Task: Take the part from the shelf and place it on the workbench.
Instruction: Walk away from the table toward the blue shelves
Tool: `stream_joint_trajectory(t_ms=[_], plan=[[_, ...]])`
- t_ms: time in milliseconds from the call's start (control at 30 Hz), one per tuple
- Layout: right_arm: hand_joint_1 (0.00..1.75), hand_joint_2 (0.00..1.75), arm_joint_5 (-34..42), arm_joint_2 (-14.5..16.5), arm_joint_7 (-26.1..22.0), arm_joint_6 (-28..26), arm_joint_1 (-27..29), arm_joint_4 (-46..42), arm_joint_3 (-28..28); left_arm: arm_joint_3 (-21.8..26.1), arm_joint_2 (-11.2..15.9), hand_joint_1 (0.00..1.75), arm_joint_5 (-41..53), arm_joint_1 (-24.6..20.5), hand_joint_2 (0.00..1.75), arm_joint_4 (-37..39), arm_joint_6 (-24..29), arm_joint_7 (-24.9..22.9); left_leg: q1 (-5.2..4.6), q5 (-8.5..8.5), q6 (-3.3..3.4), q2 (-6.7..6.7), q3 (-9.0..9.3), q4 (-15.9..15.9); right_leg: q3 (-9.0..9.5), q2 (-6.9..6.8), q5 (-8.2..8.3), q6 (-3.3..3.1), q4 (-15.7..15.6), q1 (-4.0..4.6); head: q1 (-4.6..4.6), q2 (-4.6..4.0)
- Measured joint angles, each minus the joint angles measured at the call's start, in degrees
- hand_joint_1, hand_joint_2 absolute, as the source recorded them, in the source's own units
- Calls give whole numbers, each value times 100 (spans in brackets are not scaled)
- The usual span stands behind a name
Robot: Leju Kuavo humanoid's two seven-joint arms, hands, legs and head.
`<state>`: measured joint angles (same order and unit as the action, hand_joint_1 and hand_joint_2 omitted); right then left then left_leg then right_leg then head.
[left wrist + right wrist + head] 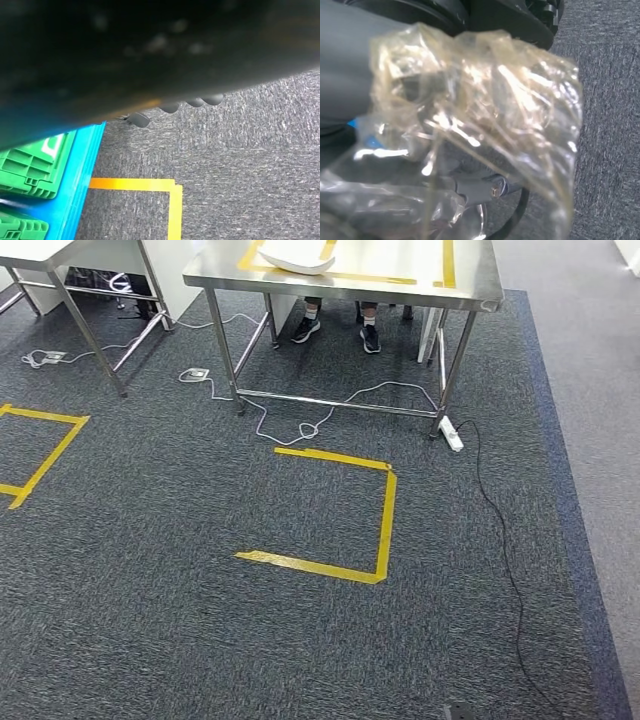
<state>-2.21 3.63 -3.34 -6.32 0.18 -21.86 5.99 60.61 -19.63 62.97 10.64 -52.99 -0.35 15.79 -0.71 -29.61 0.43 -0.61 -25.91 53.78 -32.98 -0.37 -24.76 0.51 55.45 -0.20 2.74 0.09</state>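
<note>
Steel workbench (460, 280) stands on grey carpet (189, 630); right robot hand (342, 70) holds bagged part (478, 125).

Grey carpet (245, 165) covers the floor; a yellow tape line (151, 184) lies on it and turns a corner; a blue bin (81, 175) sits beside the tape; green plastic pieces (34, 167) rest in it; dark fingertips (139, 119) hang above the carpet.

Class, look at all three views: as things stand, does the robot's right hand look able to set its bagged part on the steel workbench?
Probably not yet. The right hand holds the clear bag over carpet, while the workbench stands across open carpet, beyond the yellow tape box. Nothing blocks the way; the robot must walk closer.
</note>
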Motion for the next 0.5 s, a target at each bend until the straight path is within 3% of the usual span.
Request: stream_joint_trajectory(t_ms=[500], plan=[[0, 0, 116, 2, -73, -15, 25, -4, -63, 9, 0, 0, 116, -3, 0, 4, -50, 31, 0, 6, -4, 0, -2, 0, -3, 0, 0, 0, 6, 0, -1, 0]])
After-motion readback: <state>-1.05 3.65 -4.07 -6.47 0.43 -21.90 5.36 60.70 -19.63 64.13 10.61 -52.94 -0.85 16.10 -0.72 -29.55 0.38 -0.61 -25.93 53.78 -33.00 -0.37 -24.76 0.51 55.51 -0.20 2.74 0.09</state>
